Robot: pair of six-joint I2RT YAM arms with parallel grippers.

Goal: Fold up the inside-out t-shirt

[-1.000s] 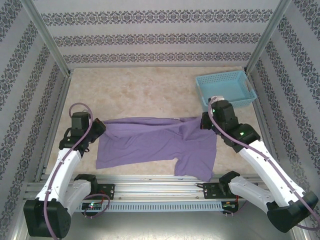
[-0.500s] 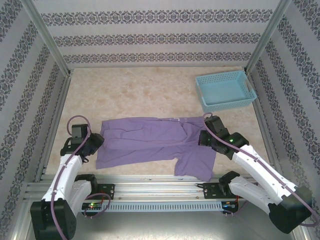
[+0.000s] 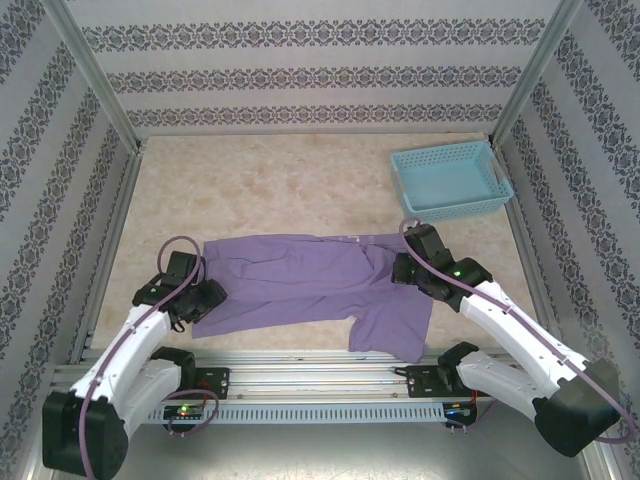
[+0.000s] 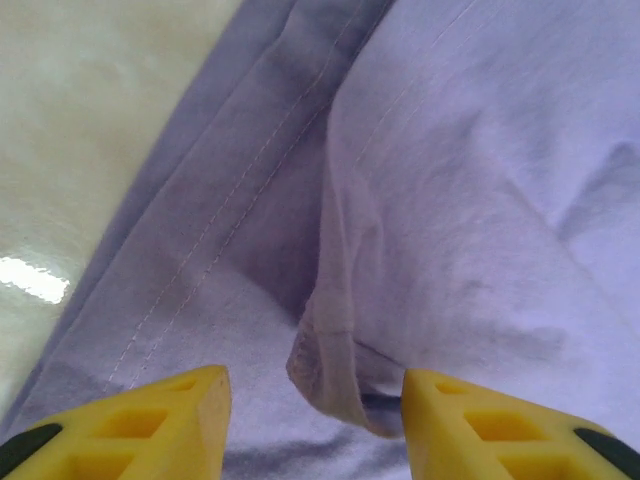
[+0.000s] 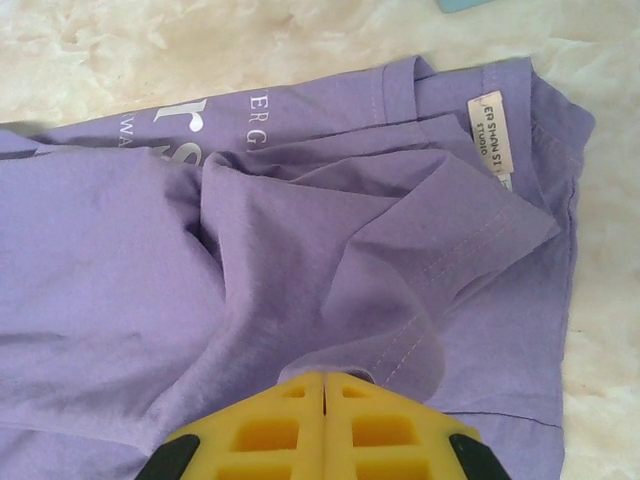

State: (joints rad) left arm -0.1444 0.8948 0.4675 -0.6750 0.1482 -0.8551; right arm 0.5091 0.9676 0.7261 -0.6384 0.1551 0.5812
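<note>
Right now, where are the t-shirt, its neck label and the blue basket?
t-shirt [image 3: 300, 280], top external view, middle of the spread body.
neck label [image 5: 490, 125], right wrist view, centre of the tag.
blue basket [image 3: 448, 180], top external view, bare floor inside.

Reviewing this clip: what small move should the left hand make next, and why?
Probably lower slightly and close. The left hand is open, its fingers straddling a bunched hem fold at the left edge of the shirt, while the right hand is shut, apparently pinching fabric.
</note>
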